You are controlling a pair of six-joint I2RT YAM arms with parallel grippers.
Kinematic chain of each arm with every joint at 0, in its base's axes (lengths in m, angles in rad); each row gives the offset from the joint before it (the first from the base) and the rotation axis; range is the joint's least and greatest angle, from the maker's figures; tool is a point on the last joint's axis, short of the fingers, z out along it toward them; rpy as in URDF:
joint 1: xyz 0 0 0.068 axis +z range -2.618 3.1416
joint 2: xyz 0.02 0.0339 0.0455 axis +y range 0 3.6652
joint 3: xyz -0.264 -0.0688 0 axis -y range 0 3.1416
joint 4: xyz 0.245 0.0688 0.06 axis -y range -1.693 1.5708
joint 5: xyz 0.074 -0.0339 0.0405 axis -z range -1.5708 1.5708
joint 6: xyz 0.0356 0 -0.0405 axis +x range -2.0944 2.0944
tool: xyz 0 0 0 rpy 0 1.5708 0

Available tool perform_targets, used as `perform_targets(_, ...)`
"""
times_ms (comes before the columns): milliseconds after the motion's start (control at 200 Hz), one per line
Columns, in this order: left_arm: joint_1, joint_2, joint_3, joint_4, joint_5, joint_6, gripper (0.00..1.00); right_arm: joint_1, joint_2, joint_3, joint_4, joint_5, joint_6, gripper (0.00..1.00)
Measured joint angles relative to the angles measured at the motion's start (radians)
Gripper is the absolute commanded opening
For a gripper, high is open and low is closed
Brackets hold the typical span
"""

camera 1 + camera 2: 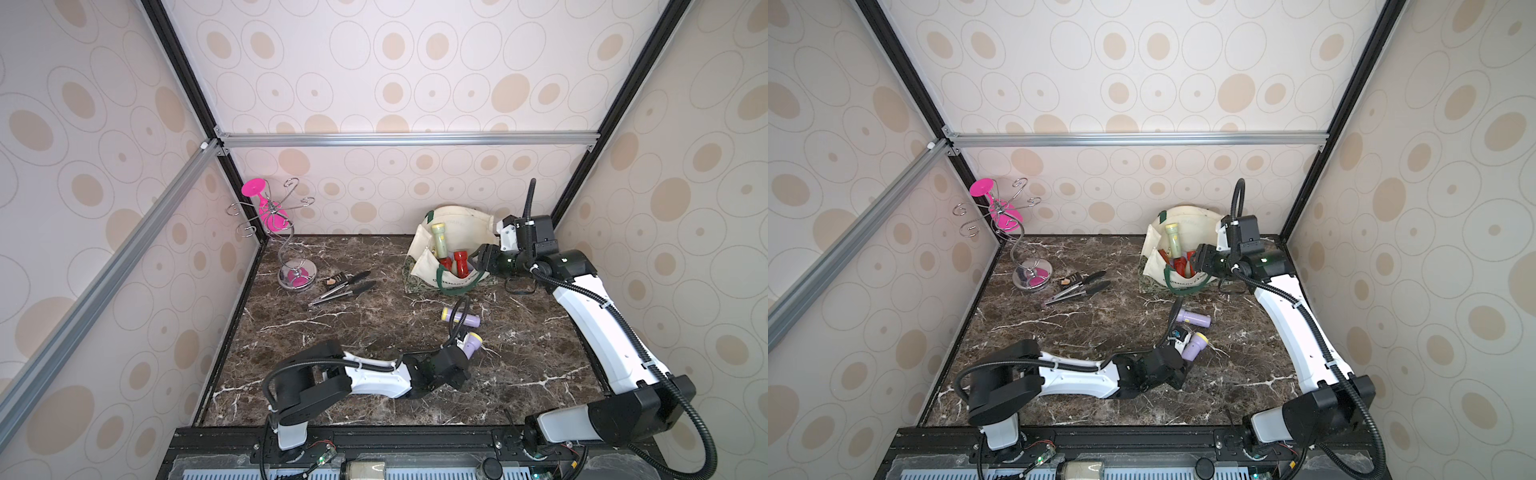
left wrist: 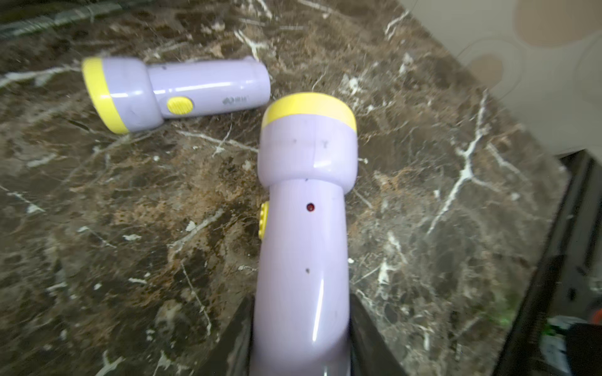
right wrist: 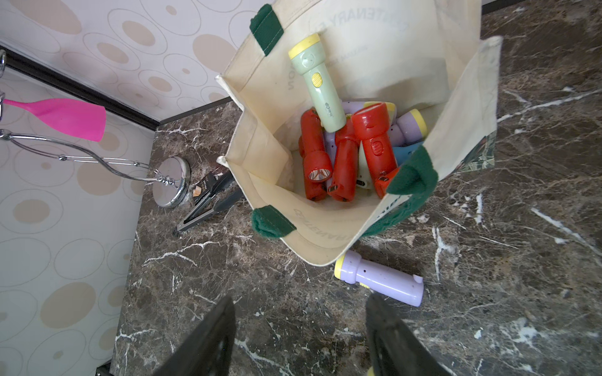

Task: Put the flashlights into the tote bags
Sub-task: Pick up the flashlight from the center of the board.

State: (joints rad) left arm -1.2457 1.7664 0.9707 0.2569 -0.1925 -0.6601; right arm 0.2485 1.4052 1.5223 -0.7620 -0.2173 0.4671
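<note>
My left gripper (image 2: pixel 301 304) is shut on the barrel of a lilac flashlight (image 2: pixel 306 211) with a yellow head, low over the marble table; it shows in both top views (image 1: pixel 473 344) (image 1: pixel 1196 343). A second lilac flashlight (image 1: pixel 461 316) (image 3: pixel 381 280) lies on the table just in front of the tote bag (image 1: pixel 419 249) (image 3: pixel 260 130). The cream tote stands open at the back right and holds several flashlights, among them a pale green one (image 3: pixel 317 84) and red ones (image 3: pixel 371 136). My right gripper (image 1: pixel 482 255) (image 3: pixel 301 298) hangs open and empty by the bag's right rim.
A chrome glass rack (image 1: pixel 286 241) with a pink glass (image 1: pixel 262 203) stands at the back left. Black-tipped metal tongs (image 1: pixel 345 287) and a small dark packet (image 1: pixel 338 277) lie beside its base. Patterned walls close in the table on three sides.
</note>
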Motion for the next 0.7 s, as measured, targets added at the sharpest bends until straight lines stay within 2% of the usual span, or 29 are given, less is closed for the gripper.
perform_targets(210, 0.045, -0.185, -0.098, 0.084, 0.006, -0.035, 0.08, 0.006, 0.001, -0.001, 0.026, -0.084, -0.001, 0.62)
perform_targets(450, 0.112, -0.292, -0.114, 0.114, -0.021, -0.039, 0.08, 0.037, 0.029, 0.0, 0.056, -0.205, -0.004, 0.62)
perform_targets(700, 0.163, -0.416, -0.16, 0.153, -0.047, -0.044, 0.08, 0.094, 0.069, 0.0, 0.075, -0.335, 0.01, 0.72)
